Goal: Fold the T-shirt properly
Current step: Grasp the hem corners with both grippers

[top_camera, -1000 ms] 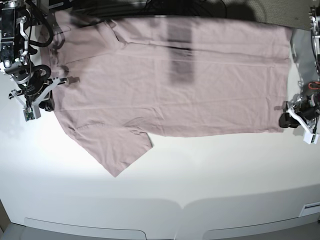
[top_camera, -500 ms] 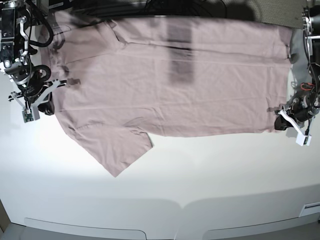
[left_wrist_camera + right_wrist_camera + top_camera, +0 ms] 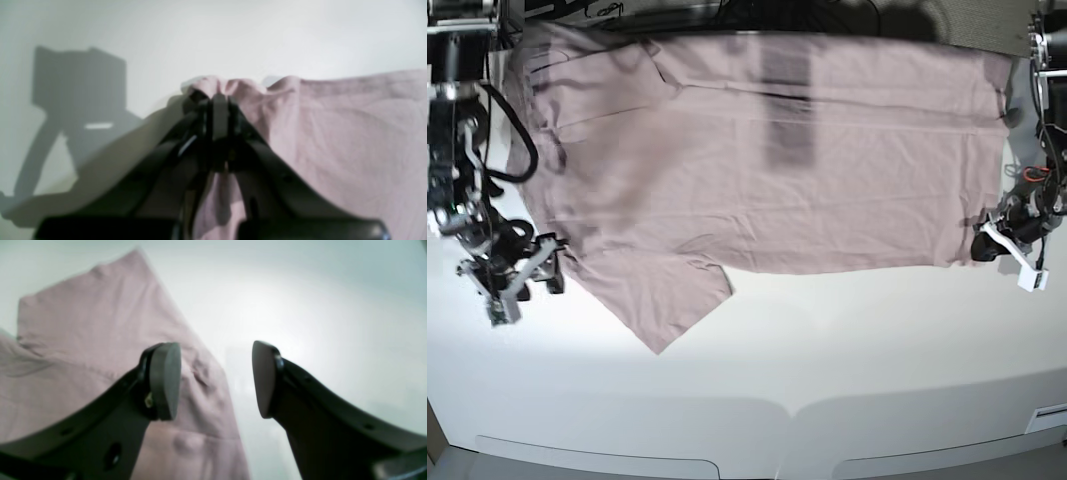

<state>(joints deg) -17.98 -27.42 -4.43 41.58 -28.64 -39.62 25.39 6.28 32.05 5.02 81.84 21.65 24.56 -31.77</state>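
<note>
One white table [image 3: 757,400] fills your base view, and across its far half the T-shirt [image 3: 777,150] lies spread flat, reaching from your right claw to your left one, a sleeve [image 3: 662,300] pointing toward the near edge. Your left claw [image 3: 989,243] sits at the hem corner of the shirt; in its wrist view [image 3: 215,100] the jaws are pressed together on a bunched pinch of pink cloth, with the rest of the fabric [image 3: 350,140] running away to one side of the fingers. Your right claw [image 3: 527,275] stands at the sleeve side with jaws wide apart and nothing between them; in its wrist view [image 3: 217,380] the shirt's edge [image 3: 100,340] lies under one pad [image 3: 165,380], bare table under the other.
</note>
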